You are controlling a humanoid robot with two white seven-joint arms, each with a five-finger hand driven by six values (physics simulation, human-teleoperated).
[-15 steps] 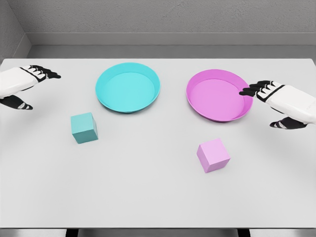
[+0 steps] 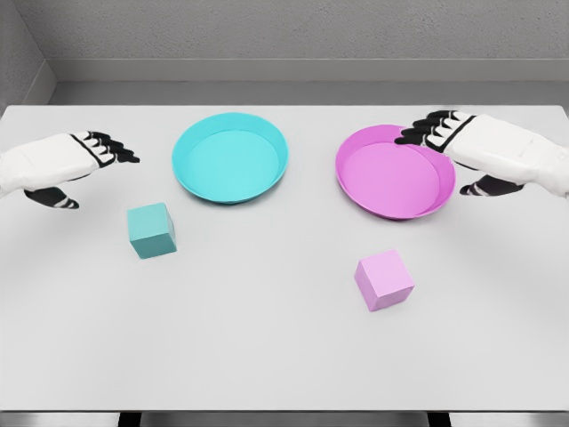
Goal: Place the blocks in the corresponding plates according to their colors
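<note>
We see a bright, even, diffuse light from above. The white desk (image 2: pixel 267 356) shows no glare, and only faint soft shadows hug the base of each object. Everything stays sharp from edge to edge, with no blur or visible distortion.

**Two plates behind, two blocks in front, a hand at each side**

On the table (image 2: pixel 267 347), the left hand (image 2: pixel 58 166) sits at the left edge. The left block (image 2: pixel 150 229) lies just in front of it and a little inward. The left plate (image 2: pixel 229 162) lies further inward and slightly behind it. The right hand (image 2: pixel 471 149) comes in from the right edge, its fingertips (image 2: pixel 416 135) over the far rim of the right plate (image 2: pixel 391 182). The right block (image 2: pixel 384 278) lies well in front of that hand, nearer the table's middle and in front of the right plate. Both blocks lie outside the plates.
</note>
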